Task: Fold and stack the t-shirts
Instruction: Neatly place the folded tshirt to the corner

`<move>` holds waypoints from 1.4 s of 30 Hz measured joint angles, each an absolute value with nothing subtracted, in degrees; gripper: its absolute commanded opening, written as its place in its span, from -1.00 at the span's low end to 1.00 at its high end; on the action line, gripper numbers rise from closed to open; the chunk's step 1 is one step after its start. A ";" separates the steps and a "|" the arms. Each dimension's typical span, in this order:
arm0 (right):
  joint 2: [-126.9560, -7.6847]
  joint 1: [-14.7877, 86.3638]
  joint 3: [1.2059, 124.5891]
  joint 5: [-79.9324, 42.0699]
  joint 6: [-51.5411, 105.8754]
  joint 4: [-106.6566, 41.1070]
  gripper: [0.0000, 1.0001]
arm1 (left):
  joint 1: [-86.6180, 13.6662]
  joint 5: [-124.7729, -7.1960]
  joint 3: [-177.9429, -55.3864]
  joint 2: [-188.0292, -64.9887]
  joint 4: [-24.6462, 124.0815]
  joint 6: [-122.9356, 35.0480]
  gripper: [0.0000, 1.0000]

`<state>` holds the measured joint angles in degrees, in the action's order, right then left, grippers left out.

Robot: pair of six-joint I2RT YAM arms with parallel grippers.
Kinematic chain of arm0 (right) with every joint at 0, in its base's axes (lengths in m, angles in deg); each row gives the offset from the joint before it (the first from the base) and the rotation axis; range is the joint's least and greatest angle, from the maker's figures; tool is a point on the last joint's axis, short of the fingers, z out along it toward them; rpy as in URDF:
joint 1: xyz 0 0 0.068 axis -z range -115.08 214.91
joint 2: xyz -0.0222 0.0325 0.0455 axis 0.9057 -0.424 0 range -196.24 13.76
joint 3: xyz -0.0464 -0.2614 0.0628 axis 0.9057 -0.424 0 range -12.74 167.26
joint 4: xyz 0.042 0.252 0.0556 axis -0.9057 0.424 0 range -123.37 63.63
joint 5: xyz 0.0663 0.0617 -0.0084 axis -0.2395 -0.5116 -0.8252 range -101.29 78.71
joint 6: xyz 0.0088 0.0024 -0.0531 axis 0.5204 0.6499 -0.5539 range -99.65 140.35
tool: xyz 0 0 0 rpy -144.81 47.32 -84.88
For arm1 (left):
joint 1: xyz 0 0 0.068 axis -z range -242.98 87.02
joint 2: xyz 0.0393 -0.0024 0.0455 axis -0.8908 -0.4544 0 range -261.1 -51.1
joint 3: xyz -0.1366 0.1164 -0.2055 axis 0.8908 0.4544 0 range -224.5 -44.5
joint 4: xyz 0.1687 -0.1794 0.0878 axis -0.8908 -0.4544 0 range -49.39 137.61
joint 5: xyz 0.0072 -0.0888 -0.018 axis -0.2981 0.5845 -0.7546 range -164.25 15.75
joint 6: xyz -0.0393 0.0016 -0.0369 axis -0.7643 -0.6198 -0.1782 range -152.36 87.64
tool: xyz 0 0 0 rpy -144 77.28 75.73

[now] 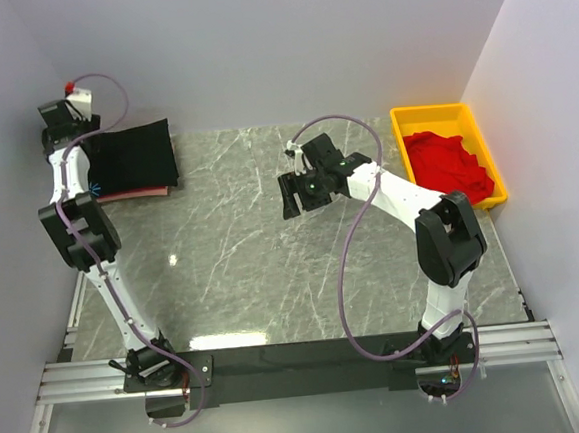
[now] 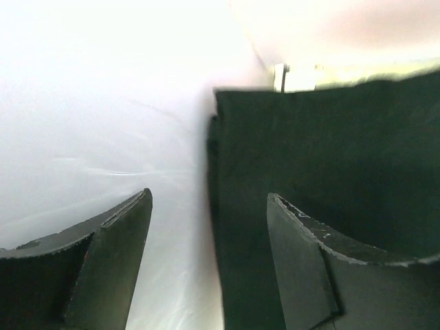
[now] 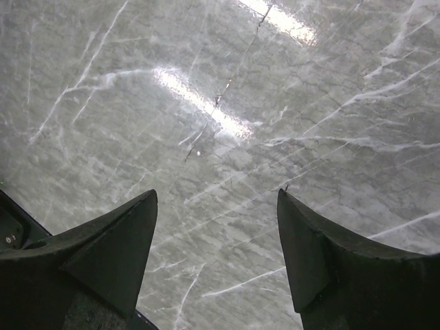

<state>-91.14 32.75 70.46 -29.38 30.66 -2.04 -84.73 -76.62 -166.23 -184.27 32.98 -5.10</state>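
Note:
A folded black t-shirt [image 1: 133, 159] lies at the far left of the table on top of a folded red t-shirt, of which only an edge [image 1: 139, 194] shows. My left gripper [image 1: 70, 123] hovers at the black shirt's left edge by the wall. In the left wrist view the gripper [image 2: 210, 199] is open and empty, with the black shirt [image 2: 330, 158] under its right finger. More red t-shirts [image 1: 451, 164] lie crumpled in the yellow tray. My right gripper [image 1: 288, 197] is open and empty over the bare middle of the table; the right wrist view shows the gripper [image 3: 216, 199] above marble only.
The yellow plastic tray [image 1: 402, 122] stands at the far right against the wall. White walls close in the left, back and right sides. The grey marble table [image 1: 233, 261] ends at a metal rail near the arm bases.

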 measured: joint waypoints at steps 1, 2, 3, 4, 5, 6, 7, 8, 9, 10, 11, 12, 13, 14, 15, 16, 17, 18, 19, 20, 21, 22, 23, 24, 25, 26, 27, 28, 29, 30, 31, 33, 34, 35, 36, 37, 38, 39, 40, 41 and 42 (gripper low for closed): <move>-90.95 32.75 70.46 -29.40 30.53 -2.06 0.54 | -84.76 -76.20 -166.23 -183.33 32.74 -5.78 0.45; -90.79 32.75 70.46 -29.42 30.46 -2.04 0.54 | -84.78 -75.90 -166.34 -182.36 32.65 -6.58 0.44; -90.60 32.75 70.46 -29.44 30.35 -2.04 0.54 | -84.82 -75.52 -166.64 -181.58 32.41 -7.26 0.40; -90.51 32.75 70.46 -29.49 30.22 -2.04 0.54 | -85.04 -74.58 -167.25 -180.92 31.82 -8.31 0.37; -90.44 32.77 70.48 -29.55 30.07 -2.04 0.54 | -85.35 -73.16 -167.98 -180.27 31.63 -9.53 0.34; -90.42 32.80 70.48 -29.68 30.02 -2.02 0.54 | -85.67 -71.96 -168.33 -179.61 31.65 -10.50 0.19; -90.42 32.84 70.48 -29.88 29.87 -1.99 0.54 | -86.11 -70.54 -168.30 -178.74 31.76 -11.87 0.11; -90.42 32.93 70.48 -30.05 29.83 -1.95 0.53 | -86.48 -69.23 -168.26 -177.93 31.89 -12.92 0.03; -90.42 33.06 70.48 -30.27 29.81 -1.89 0.52 | -86.81 -67.90 -168.24 -177.29 31.98 -13.86 -0.17; -90.42 33.08 70.48 -30.47 29.76 -1.82 0.51 | -87.14 -66.63 -168.28 -176.70 32.15 -15.02 -0.25; -90.42 33.10 70.48 -30.60 29.67 -1.75 0.50 | -87.42 -65.80 -168.48 -176.44 32.30 -15.85 -0.31; -90.42 33.19 70.46 -30.75 29.63 -1.67 0.50 | -87.66 -65.05 -169.20 -176.53 32.22 -16.70 -0.43; -90.42 33.28 70.44 -30.91 29.63 -1.62 0.50 | -87.79 -64.79 -170.38 -177.14 31.91 -17.51 -0.48; -90.42 33.39 70.37 -31.02 29.63 -1.62 0.50 | -87.79 -64.77 -171.36 -177.80 31.87 -18.21 -0.51; -90.42 33.50 70.27 -31.15 29.63 -1.64 0.49 | -87.77 -64.81 -172.57 -178.93 31.91 -18.76 -0.53; -90.40 33.65 70.13 -31.30 29.65 -1.58 0.49 | -87.73 -64.88 -173.20 -179.87 32.13 -19.33 -0.53; -90.40 33.78 70.05 -31.34 29.63 -1.54 0.48 | -87.66 -64.99 -173.31 -180.68 32.32 -19.68 -0.53; -90.40 33.91 69.94 -31.39 29.63 -1.51 0.48 | -87.64 -65.08 -173.33 -181.86 32.48 -20.16 -0.53; -90.40 34.09 69.83 -31.52 29.63 -1.54 0.48 | -87.64 -65.12 -173.33 -182.87 32.57 -20.44 -0.53; -90.40 34.24 69.72 -31.63 29.63 -1.51 0.47 | -87.60 -65.23 -173.33 -184.18 32.74 -20.90 -0.53; -90.40 34.44 69.61 -31.76 29.63 -1.51 0.47 | -87.53 -65.38 -173.33 -185.42 32.78 -21.23 -0.54; -90.40 34.63 69.43 -31.85 29.63 -1.51 0.46 | -87.53 -65.56 -173.33 -186.93 32.83 -21.64 -0.53; -90.40 34.83 69.37 -31.93 29.63 -1.25 0.46 | -87.51 -65.71 -173.33 -188.11 32.94 -21.84 -0.53; -90.40 35.05 69.35 -31.98 29.63 -1.16 0.46 | -87.47 -66.06 -173.33 -189.49 32.89 -22.10 -0.53; -90.40 35.24 69.33 -32.00 29.63 -1.12 0.46 | -87.47 -66.63 -173.33 -190.82 32.96 -22.19 -0.53; -90.40 35.42 69.33 -32.00 29.63 -1.12 0.46 | -87.40 -67.26 -173.33 -191.96 33.05 -22.19 -0.53; -90.40 35.53 69.33 -32.02 29.63 -1.12 0.47 | -87.38 -68.05 -173.33 -192.83 33.18 -22.17 -0.52; -90.40 35.64 69.33 -32.02 29.63 -1.12 0.49 | -87.36 -68.90 -173.33 -193.77 33.22 -22.12 -0.51; -90.40 35.73 69.33 -32.02 29.59 -1.10 0.50 | -87.36 -69.73 -173.33 -194.56 33.22 -22.08 -0.49; -90.40 35.73 69.33 -31.98 29.48 -1.05 0.53 | -87.36 -70.50 -173.33 -195.39 33.46 -21.95 -0.49; -90.40 35.73 69.33 -31.96 29.35 -0.99 0.54 | -87.36 -71.04 -173.37 -196.00 33.57 -21.88 -0.48; -90.40 35.73 69.33 -31.72 28.73 -0.73 0.57 | -87.31 -71.61 -173.55 -196.90 33.64 -21.51 -0.32; -90.40 35.73 69.33 -31.45 28.34 -0.53 0.59 | -87.27 -71.85 -173.66 -197.12 33.64 -21.40 -0.20; -90.40 35.75 69.33 -31.08 27.88 -0.29 0.60 | -87.25 -72.18 -173.66 -197.16 33.55 -21.29 -0.08; -90.38 35.81 69.33 -30.58 27.38 0.04 0.62 | -87.25 -72.33 -173.66 -197.16 33.57 -21.40 0.11; -90.31 35.90 69.33 -29.95 26.83 0.34 0.63 | -87.25 -72.27 -173.62 -196.99 33.72 -21.49 0.21; -90.18 36.03 69.33 -29.31 26.29 0.63 0.64 | -87.25 -71.90 -173.29 -196.68 34.10 -21.91 0.26; -89.92 36.29 69.33 -28.39 25.41 0.96 0.66 | -87.16 -71.50 -172.24 -195.85 34.55 -22.36 0.41; -89.59 36.58 69.33 -27.72 24.84 1.11 0.67 | -87.07 -71.20 -171.50 -195.02 34.42 -22.61 0.53; -89.02 36.95 69.33 -26.58 23.93 1.24 0.68 | -86.90 -70.83 -170.93 -193.93 33.94 -23.00 0.74; -88.30 37.43 69.33 -25.53 22.99 1.42 0.75 | -86.70 -70.52 -170.95 -192.94 33.09 -23.44 0.98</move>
<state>-88.30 37.43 69.33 -25.53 22.99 1.42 -86.70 -70.52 -170.95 -192.94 33.09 -23.44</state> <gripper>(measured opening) 0.834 0.808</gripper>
